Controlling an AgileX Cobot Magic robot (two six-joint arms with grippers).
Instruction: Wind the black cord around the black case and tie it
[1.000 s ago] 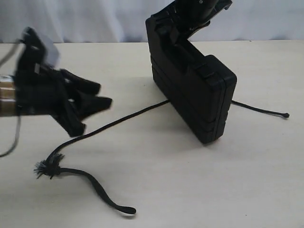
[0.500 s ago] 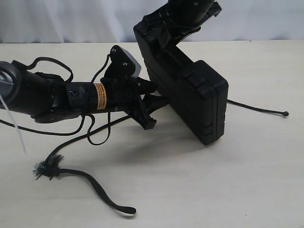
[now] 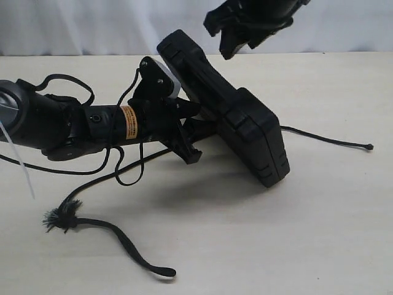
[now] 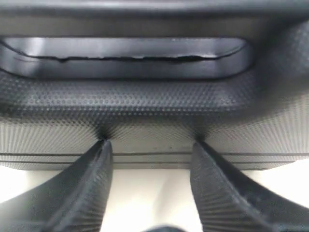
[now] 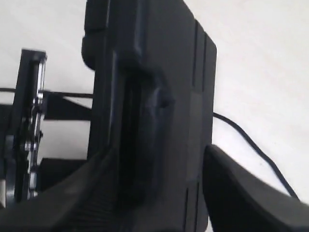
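black case tilted, left end effector spread against it, right end effector spread, seemingly clear.

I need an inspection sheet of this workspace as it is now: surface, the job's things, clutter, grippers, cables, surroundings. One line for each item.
Surface: pale table, no marks seen.
Job's things: black case tilted, one lower corner on the table, other end raised. black cord lies loose and passes under the case, frayed tuft on one side, knobbed tip on the other; not wrapped, not tied.
Clutter: nothing seen.
Grippers: left gripper open, fingertips against the case's edge below the handle slot. right gripper open, above the raised end, apart from it.
Cables: thin arm wires loop over the left arm.
Surroundings: white curtain behind the table.
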